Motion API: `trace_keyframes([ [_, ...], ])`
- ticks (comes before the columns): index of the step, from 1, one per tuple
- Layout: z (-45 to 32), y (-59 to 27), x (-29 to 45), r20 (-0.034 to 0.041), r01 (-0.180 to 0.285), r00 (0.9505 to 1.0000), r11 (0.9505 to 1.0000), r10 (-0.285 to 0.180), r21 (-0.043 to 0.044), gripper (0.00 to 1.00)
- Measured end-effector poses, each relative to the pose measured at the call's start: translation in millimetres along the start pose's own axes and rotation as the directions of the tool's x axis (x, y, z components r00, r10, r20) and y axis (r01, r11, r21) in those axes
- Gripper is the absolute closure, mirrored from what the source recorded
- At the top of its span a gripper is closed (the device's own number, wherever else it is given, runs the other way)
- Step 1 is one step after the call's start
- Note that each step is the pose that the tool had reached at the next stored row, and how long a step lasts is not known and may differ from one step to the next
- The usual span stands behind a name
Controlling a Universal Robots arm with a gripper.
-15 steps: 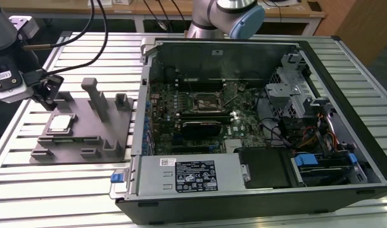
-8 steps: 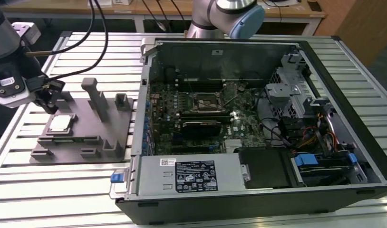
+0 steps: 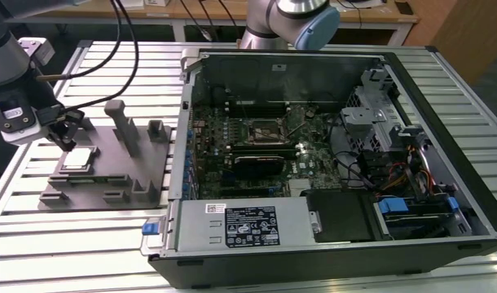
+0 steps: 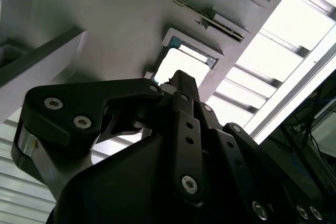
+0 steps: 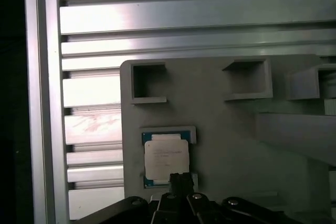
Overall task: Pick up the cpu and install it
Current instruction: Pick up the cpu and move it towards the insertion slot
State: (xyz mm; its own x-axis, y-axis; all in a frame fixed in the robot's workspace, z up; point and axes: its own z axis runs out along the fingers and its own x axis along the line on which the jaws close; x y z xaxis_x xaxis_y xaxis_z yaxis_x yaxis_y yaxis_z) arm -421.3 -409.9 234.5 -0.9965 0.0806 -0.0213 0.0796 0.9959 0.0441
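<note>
The cpu (image 3: pixel 77 159) is a small square chip with a silvery top. It lies flat in a recess of the grey fixture plate (image 3: pixel 110 178) at the exterior view's left. My gripper (image 3: pixel 65 141) hangs just above the chip's far edge, fingers together with nothing between them. In the first wrist view the cpu (image 5: pixel 166 159) sits in its blue-edged pocket, and the gripper (image 5: pixel 181 179) tip stands at one edge of it. In the second wrist view the gripper (image 4: pixel 176 78) points at the bright cpu (image 4: pixel 184 66).
An open computer case (image 3: pixel 314 259) lies to the exterior view's right of the fixture, its motherboard socket (image 3: pixel 269 130) near the middle. Upright grey posts (image 3: pixel 122 125) rise from the fixture beside the chip. A second arm (image 3: pixel 301 18) stands behind the case. Cables (image 3: pixel 110 49) hang above the slatted table.
</note>
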Motion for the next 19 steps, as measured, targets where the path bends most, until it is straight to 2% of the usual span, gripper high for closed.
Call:
trace_keyframes([
  [13,23.9,-0.7,3.4,-0.0008,0.0,1.0,1.0,0.0,0.0,0.89],
  [19,25.8,-0.8,3.5,-0.0009,0.0,1.0,1.0,0.0,0.0001,0.89],
])
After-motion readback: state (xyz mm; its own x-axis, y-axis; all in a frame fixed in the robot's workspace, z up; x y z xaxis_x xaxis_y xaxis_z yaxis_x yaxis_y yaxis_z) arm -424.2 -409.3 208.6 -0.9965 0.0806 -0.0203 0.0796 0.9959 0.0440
